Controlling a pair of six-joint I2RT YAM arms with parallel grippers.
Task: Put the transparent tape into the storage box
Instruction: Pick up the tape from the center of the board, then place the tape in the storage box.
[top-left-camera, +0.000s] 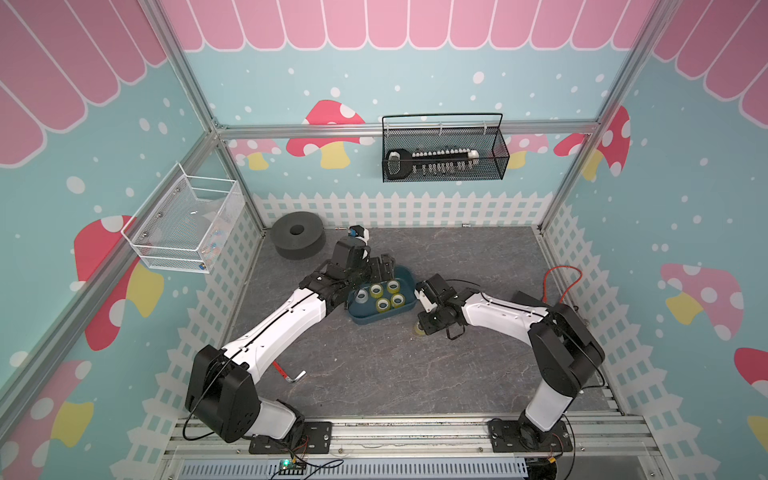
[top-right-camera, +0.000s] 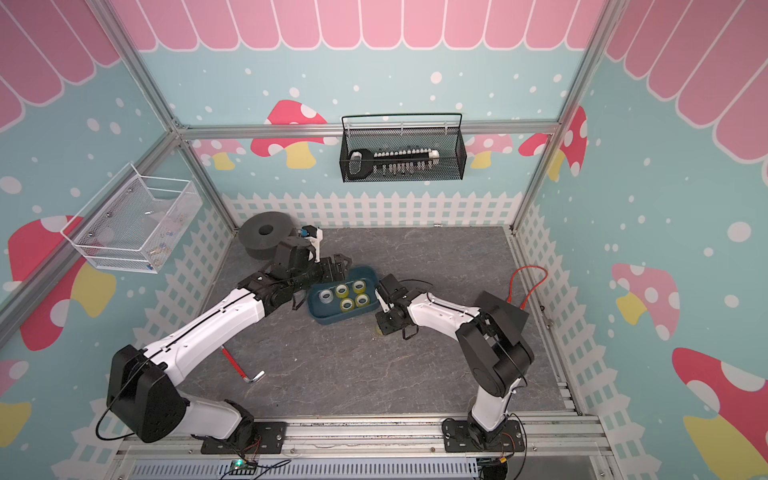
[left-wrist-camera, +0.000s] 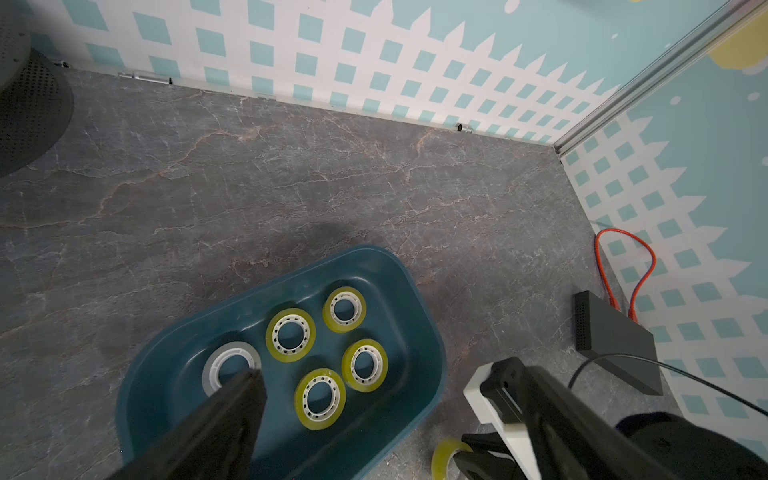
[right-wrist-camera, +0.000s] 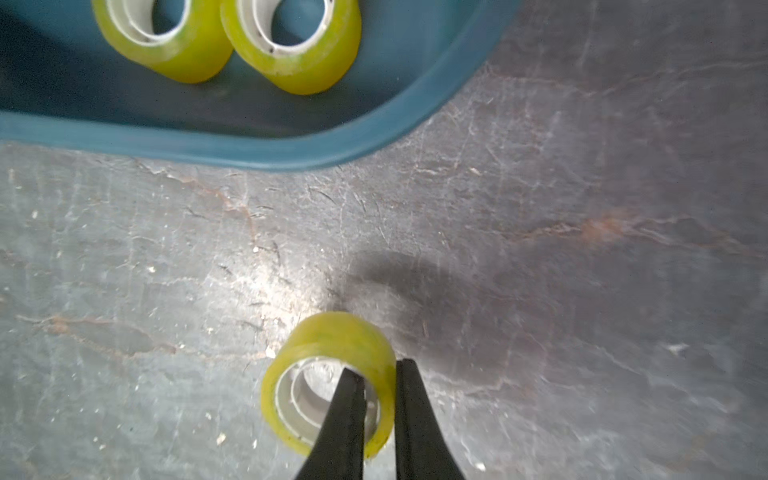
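A yellowish roll of transparent tape (right-wrist-camera: 332, 336) is just outside the near long side of the storage box (right-wrist-camera: 249, 153), down at the table; whether it touches, I cannot tell. My right gripper (right-wrist-camera: 378, 370) is shut on the roll's wall, one finger inside the core and one outside. In both top views the arm hides most of this tape (top-left-camera: 418, 331) (top-right-camera: 379, 331). The dark teal storage box (top-left-camera: 365, 318) (top-right-camera: 328, 318) holds several rolls lying flat. My left gripper (left-wrist-camera: 378, 369) (top-left-camera: 384, 266) stands open and empty over the box's far left end.
A grey foam ring (top-left-camera: 297, 235) sits at the back left. A red-handled hex key (top-left-camera: 286, 374) lies beside the left arm. A black box (left-wrist-camera: 615, 345) with an orange cable is by the right wall. A black wire basket (top-left-camera: 444, 153) and a white mesh basket (top-left-camera: 187, 224) hang on the walls.
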